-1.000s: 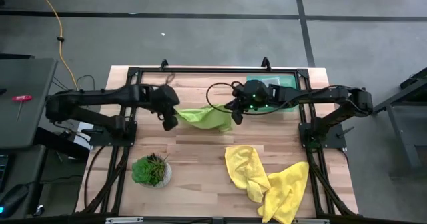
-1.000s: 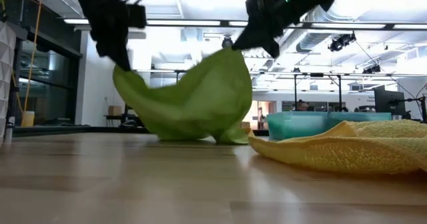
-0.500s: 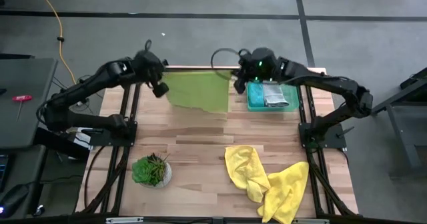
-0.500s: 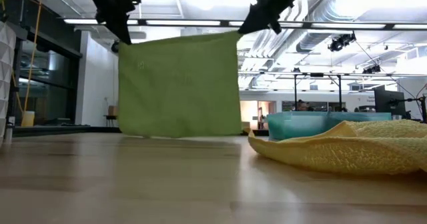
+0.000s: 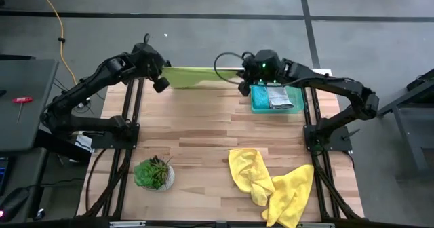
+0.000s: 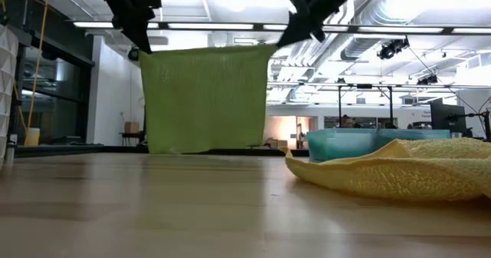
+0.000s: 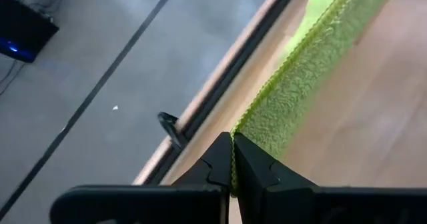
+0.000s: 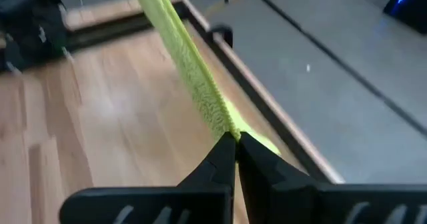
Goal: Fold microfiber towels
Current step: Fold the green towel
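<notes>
A lime green microfiber towel (image 5: 201, 77) hangs spread flat above the table's far edge, a broad sheet in the low view (image 6: 205, 97). My left gripper (image 5: 161, 84) is shut on its upper left corner and my right gripper (image 5: 243, 87) on its upper right corner. Both are raised high in the low view, left (image 6: 143, 43) and right (image 6: 282, 39). I cannot tell whether the towel's lower edge (image 6: 203, 150) touches the wood. Two bright yellow towels (image 5: 271, 180) lie crumpled on the table at the near right. My left gripper (image 7: 232, 144) pinches the green towel's upper left corner (image 7: 237, 131) between its two fingers, slanting down toward the far edge. The top hem (image 7: 293, 71) runs taut away from the fingers and the cloth hangs below. My right gripper (image 8: 235, 139) pinches the upper right corner (image 8: 227, 125) between its two fingers, slanting down from the right. The hem (image 8: 187, 64) stretches straight toward the other arm, and the towel hangs flat beneath it.
A teal tray (image 5: 258, 104) with folded pale cloth (image 5: 277, 96) stands at the far right, just beside my right gripper. A small potted plant (image 5: 154, 174) sits near the front left. Bare wood lies across the middle of the table (image 5: 203, 133).
Both grippers have risen, moved toward the far edge and spread apart. The green towel, hanging bunched between the grippers a second ago, is now lifted, drawn taut along its top edge and hanging flat over the far edge.
</notes>
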